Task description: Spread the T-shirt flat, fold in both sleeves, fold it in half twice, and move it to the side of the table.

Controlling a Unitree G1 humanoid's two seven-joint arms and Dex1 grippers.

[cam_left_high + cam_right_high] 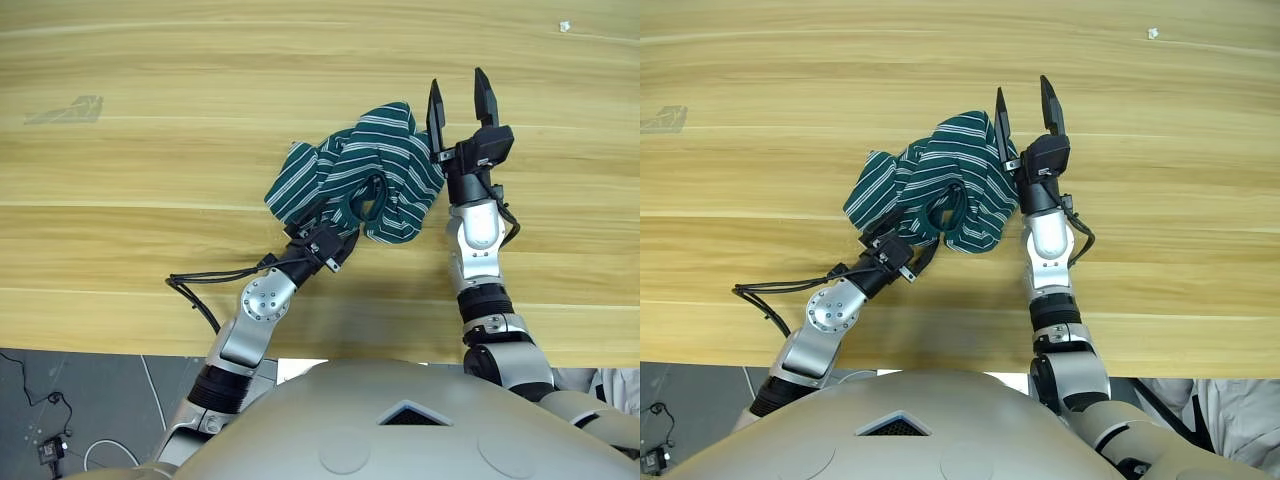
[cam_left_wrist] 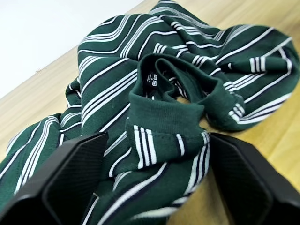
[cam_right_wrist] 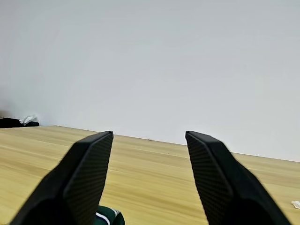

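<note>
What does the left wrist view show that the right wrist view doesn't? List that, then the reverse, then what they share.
Left wrist, not right: the collar up close, with the open left gripper astride a crumpled fold.
Right wrist, not left: the open right gripper raised over the table, a white scrap and, farther off, dark items.
Shared: the striped shirt (just a corner of it in the right wrist view), the wooden table and a pale wall behind.
</note>
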